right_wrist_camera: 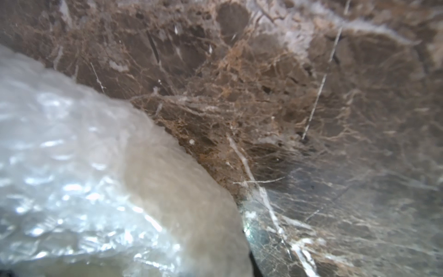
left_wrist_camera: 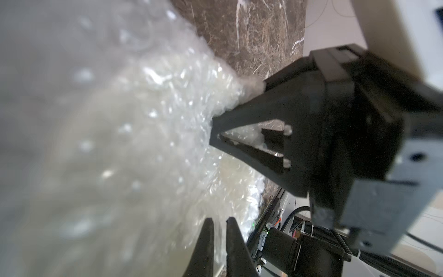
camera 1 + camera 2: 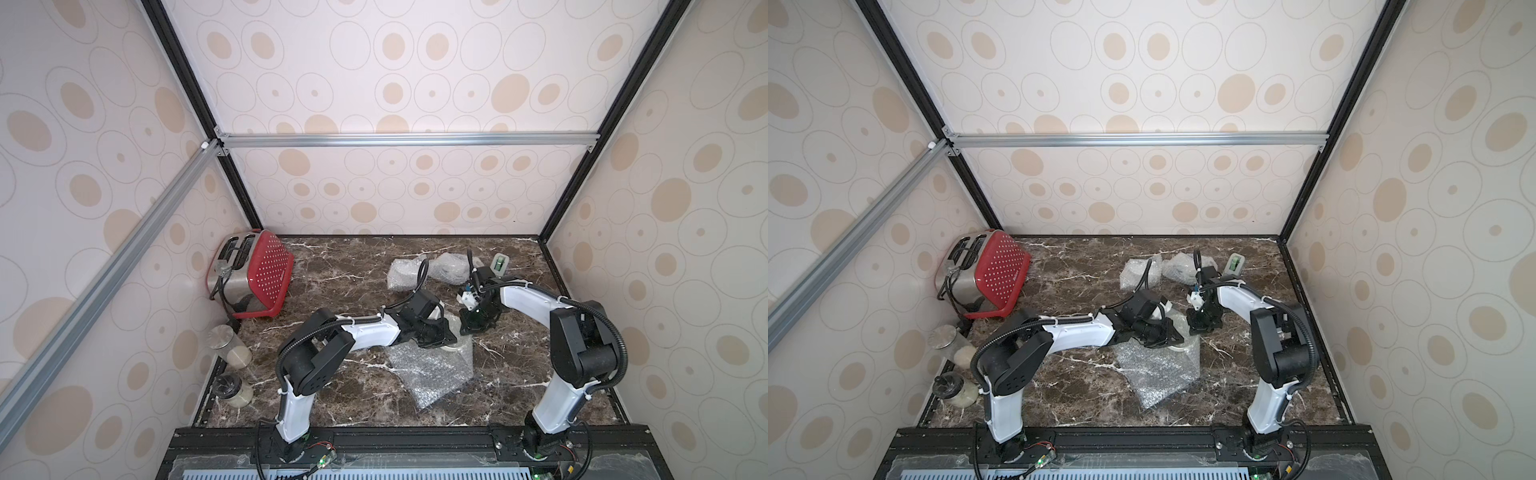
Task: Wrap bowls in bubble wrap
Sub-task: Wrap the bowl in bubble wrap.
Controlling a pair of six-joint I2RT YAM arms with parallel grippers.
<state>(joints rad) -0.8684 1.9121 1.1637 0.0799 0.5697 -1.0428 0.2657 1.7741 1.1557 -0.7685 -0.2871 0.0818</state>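
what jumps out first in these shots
The red toaster tilted in the far left corner catches the eye first. Mid-table, the left arm and right arm crowd over a crumpled bubble wrap sheet on the dark marble table. Two cloudy bundles of wrap lie beyond them.

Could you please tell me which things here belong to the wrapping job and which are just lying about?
Job: bubble wrap sheet, bowl in it, two wrapped bundles.
Lying about: red toaster, two glass jars, green-and-white gadget.
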